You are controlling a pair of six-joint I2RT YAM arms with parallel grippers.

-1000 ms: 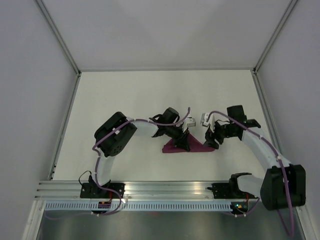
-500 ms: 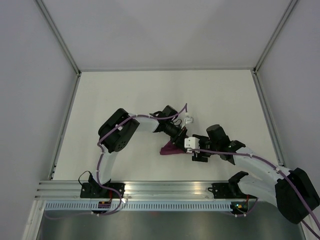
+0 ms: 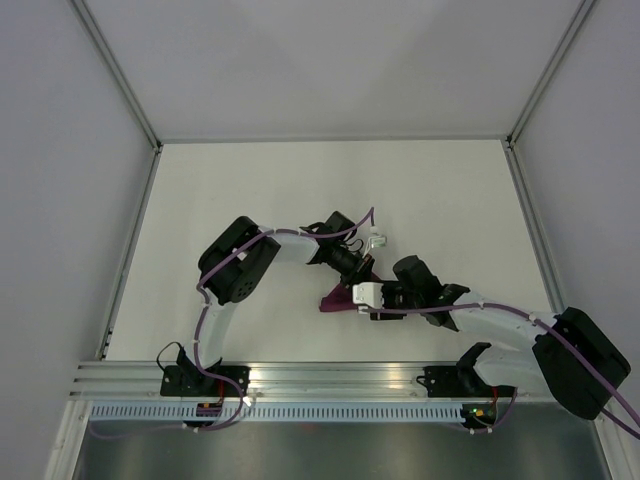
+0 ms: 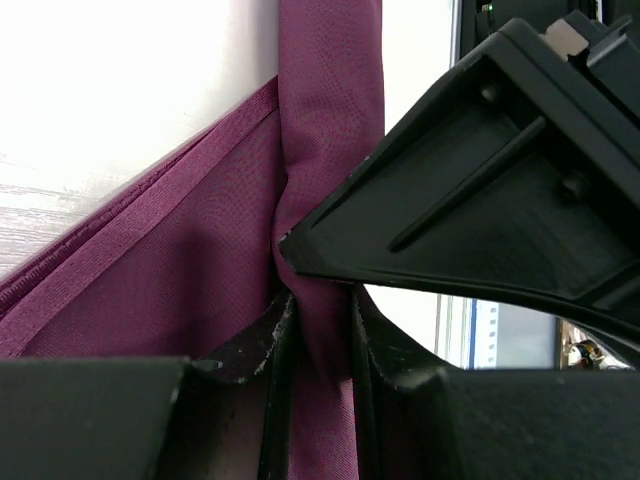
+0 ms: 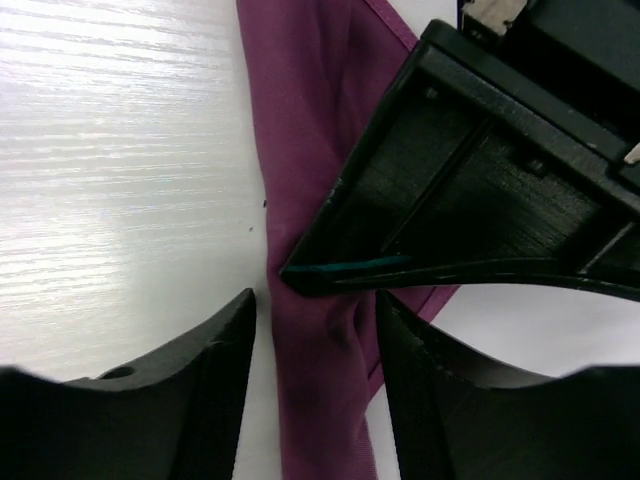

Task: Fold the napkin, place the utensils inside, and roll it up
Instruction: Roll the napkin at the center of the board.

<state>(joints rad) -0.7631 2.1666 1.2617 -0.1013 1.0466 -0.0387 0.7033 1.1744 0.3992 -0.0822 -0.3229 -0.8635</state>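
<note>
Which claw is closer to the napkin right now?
Left. The left claw is shut on the rolled napkin, pinching it. The right claw straddles the same roll with its jaws apart, not clamped.

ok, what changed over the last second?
The right gripper swung in leftward to the napkin; its open jaws now straddle it beside the left gripper. Less napkin shows from above. The left gripper stayed clamped on the napkin, barely shifted.

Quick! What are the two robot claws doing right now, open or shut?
Left gripper: shut, pinching the rolled napkin.
Right gripper: open, straddling the napkin, not clamped on it.
</note>
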